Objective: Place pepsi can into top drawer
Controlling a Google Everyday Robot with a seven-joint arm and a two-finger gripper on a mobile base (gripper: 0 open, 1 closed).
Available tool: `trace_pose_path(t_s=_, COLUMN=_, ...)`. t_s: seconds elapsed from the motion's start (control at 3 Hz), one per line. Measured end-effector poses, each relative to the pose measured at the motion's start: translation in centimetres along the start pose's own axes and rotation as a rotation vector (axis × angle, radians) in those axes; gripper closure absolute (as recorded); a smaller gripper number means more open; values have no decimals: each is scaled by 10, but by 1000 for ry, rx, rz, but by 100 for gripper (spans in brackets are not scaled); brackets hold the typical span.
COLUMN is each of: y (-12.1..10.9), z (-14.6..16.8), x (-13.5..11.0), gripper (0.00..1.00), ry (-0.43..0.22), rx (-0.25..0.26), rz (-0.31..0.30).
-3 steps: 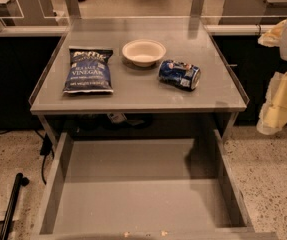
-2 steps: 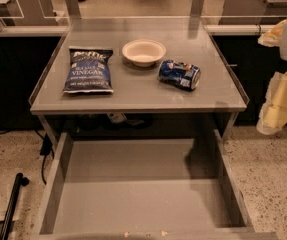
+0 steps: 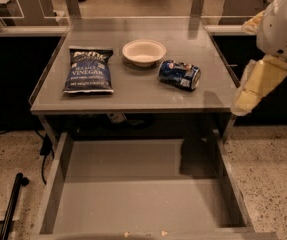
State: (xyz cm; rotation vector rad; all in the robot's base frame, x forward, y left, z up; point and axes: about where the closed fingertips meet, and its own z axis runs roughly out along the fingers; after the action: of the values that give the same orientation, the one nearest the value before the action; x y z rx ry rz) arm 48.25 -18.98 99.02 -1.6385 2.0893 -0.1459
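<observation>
One indistinct end effector [image 3: 257,84] right of tabletop [image 3: 138,91]

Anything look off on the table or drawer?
Only the pepsi can: it lies on its side on the tabletop, right of the bowl, not upright. The top drawer is open. The gripper hangs off the table's right edge, apart from the can.
</observation>
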Motion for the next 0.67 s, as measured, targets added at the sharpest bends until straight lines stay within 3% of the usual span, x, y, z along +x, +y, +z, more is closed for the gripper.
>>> trace_pose_path(t_s=0.33, y=-11, z=12, x=-10, gripper=0, ry=-77, rx=4, rz=37)
trace_pose_path(t_s=0.67, y=-21, z=35, x=-21, gripper=0, ry=-105, rx=15, rz=75)
